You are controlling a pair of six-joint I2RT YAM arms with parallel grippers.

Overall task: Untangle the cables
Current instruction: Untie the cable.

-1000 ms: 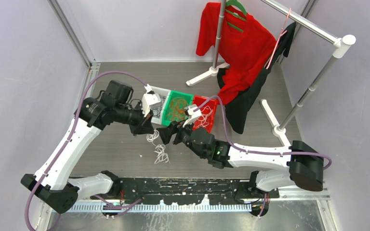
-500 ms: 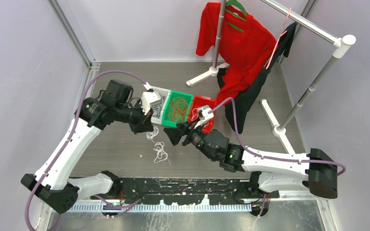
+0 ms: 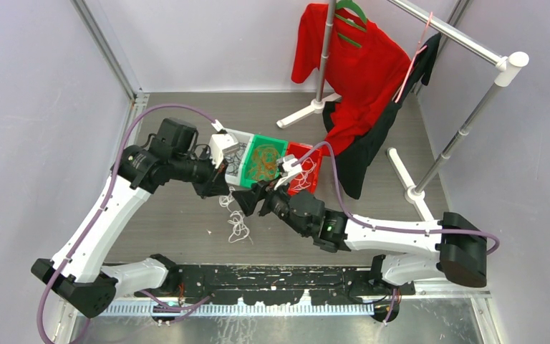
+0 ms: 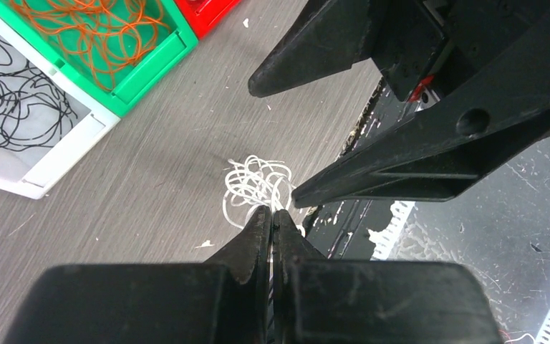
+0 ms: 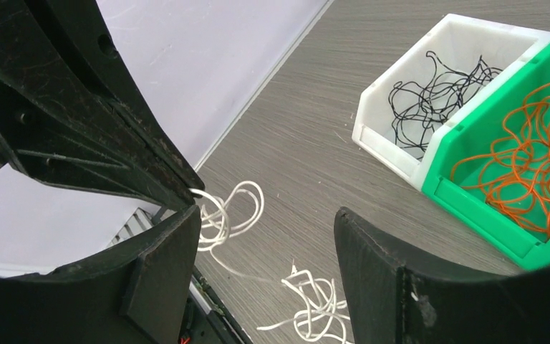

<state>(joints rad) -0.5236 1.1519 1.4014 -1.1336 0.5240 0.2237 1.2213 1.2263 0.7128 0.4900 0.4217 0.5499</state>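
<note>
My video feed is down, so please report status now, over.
Left gripper shut on white cable. Right gripper open, close beside it. Second white tangle loose on table.

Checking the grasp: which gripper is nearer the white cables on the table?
Left. Left gripper pinches a strand of the white cables; right gripper hangs open just beside them.

From where I stood, nothing could be read: no lettering, label, brand mark, number or sign showed clearly on anything in view.
</note>
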